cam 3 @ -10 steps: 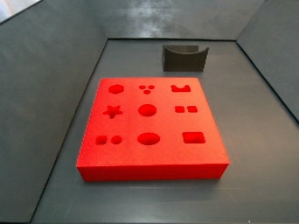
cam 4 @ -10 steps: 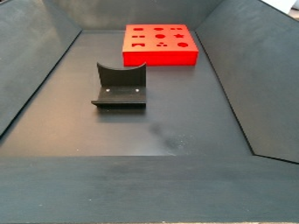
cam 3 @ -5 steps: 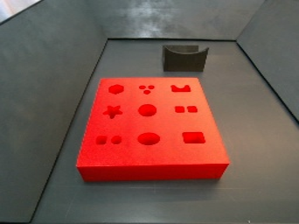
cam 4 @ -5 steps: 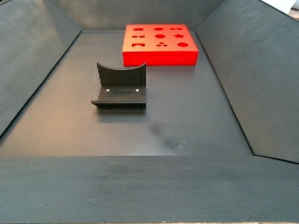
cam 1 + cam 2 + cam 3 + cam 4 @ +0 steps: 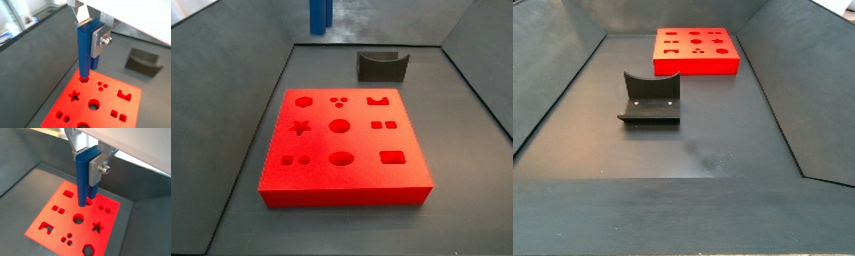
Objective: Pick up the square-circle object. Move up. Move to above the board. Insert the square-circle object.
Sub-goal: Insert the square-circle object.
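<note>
Peg: the square-circle object (image 5: pixel 84 47) is a blue piece with two long legs. It is held up in the air, standing straight, high over the board (image 5: pixel 137 102). In a side view only its lower end (image 5: pixel 319 14) is seen, at the top edge of the frame, left of the middle.

How it will handle: it looks hard and stiff, so it is not likely to bend. It is judged to be light. Its sides look smooth, so it might slip or tip if it is squeezed too softly.

Where to hold: it is held near its top end. This leaves the long lower part free to go into its holes.

Gripper: the gripper (image 5: pixel 92 32) is seen in both wrist views (image 5: pixel 89 159), in the upper middle of each frame. Its silver fingers (image 5: pixel 103 41) are pressed onto the flat sides of the blue piece.

Arm pose: the gripper points straight down, well above the red slab. It cannot be seen in either side view.

Board: the red slab lies flat on the dark floor (image 5: pixel 251 150), in the middle of a side view (image 5: pixel 358 175) and near the top of a side view (image 5: pixel 696 66). Its many holes are all empty.

Other thing: the fixture (image 5: pixel 649 98) stands apart from the red slab.

Next step: it is judged that the peg must be lined up with its holes, then lowered slowly.
</note>
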Controlling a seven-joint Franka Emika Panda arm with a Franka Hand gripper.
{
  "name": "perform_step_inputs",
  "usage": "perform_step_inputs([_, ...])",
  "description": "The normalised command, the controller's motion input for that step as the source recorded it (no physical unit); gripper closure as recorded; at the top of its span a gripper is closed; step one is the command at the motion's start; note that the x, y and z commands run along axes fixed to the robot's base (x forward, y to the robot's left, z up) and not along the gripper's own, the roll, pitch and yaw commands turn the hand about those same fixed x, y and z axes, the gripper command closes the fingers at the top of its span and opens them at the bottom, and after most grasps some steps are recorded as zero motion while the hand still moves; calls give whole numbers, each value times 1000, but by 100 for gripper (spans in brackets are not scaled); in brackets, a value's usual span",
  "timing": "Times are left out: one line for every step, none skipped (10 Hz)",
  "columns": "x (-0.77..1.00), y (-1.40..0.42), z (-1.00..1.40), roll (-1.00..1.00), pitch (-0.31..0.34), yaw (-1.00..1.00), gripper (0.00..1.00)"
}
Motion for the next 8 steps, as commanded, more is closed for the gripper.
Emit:
perform_step_inputs([0,0,-577,0,-23,-1000,100])
perform_step_inputs([-6,0,-654,0,-103,-1000,100])
perform_step_inputs([-69,-29,-706,-26,-179,-1000,100])
perform_step_inputs([-77,-86,-477,-119,-244,-931,100])
perform_step_inputs([-89,-111,-346,-180,-290,-880,100])
perform_step_inputs([-54,-214,-291,-147,-276,-834,100])
perform_step_inputs([0,-309,-97,-49,-13,-843,100])
perform_step_inputs([14,-306,-74,-19,0,-871,100])
